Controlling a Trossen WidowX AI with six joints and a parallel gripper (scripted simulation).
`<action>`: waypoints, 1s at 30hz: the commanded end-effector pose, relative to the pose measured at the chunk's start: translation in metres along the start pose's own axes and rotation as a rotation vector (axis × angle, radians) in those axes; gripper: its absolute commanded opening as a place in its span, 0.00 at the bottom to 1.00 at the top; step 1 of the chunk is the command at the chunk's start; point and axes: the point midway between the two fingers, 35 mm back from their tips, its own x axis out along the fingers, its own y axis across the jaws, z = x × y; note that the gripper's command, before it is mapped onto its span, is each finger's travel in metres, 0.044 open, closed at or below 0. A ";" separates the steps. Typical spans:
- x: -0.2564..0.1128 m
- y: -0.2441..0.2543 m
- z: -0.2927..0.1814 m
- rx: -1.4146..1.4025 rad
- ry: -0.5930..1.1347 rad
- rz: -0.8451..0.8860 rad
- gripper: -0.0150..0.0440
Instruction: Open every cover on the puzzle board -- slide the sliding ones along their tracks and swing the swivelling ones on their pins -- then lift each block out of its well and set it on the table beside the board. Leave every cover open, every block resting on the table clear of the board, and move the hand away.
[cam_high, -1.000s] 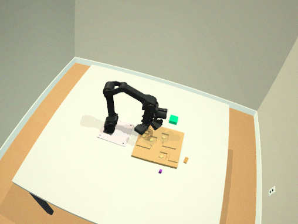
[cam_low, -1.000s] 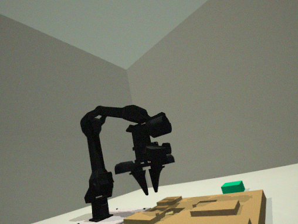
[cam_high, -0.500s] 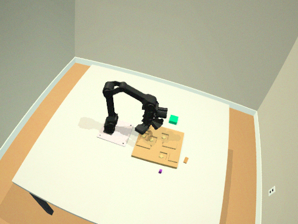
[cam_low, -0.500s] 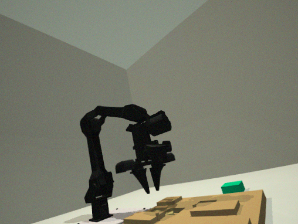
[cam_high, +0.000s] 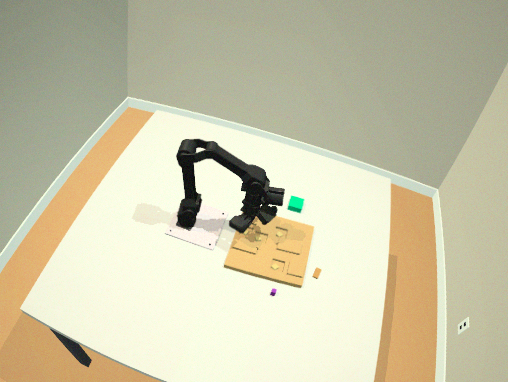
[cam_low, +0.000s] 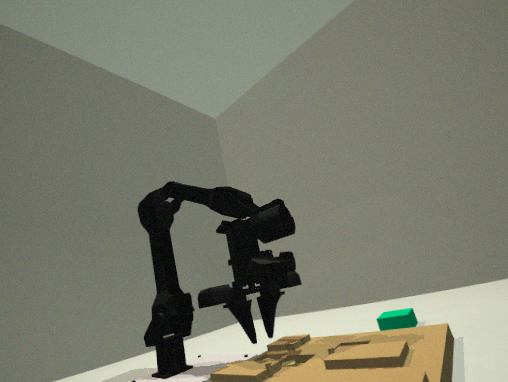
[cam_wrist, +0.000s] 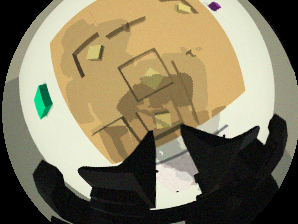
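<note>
The wooden puzzle board (cam_high: 250, 267) (cam_low: 436, 336) (cam_wrist: 222, 75) lies on the table. Its raised covers match its colour; a large cover (cam_low: 370, 354) and a low cover (cam_low: 240, 371) show beside wells. Pale yellow blocks sit in the wells: one (cam_high: 280, 233) (cam_wrist: 95, 52) on the green block's side, one (cam_high: 275, 266) (cam_wrist: 184, 8) at the far end from the arm, one (cam_high: 258, 238) (cam_wrist: 151, 78) in a square well, and one (cam_wrist: 162, 119) nearest the fingers. My gripper (cam_low: 263, 340) (cam_wrist: 167, 131) is partly open and empty, pointing down just above the board's arm-side end. Whether its tips touch anything is unclear.
A green block (cam_high: 295, 204) (cam_low: 396, 319) (cam_wrist: 43, 101) lies on the table beside the board. A small orange block (cam_high: 317, 273) and a small purple block (cam_high: 273, 292) (cam_wrist: 214, 6) lie off other edges. The arm's pale base plate (cam_high: 200, 238) borders the board.
</note>
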 end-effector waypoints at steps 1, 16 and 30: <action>0.002 0.000 -0.001 -0.003 0.005 -0.001 0.50; 0.002 0.000 -0.001 -0.003 0.005 -0.001 0.50; 0.008 0.000 -0.001 -0.003 0.005 -0.001 0.50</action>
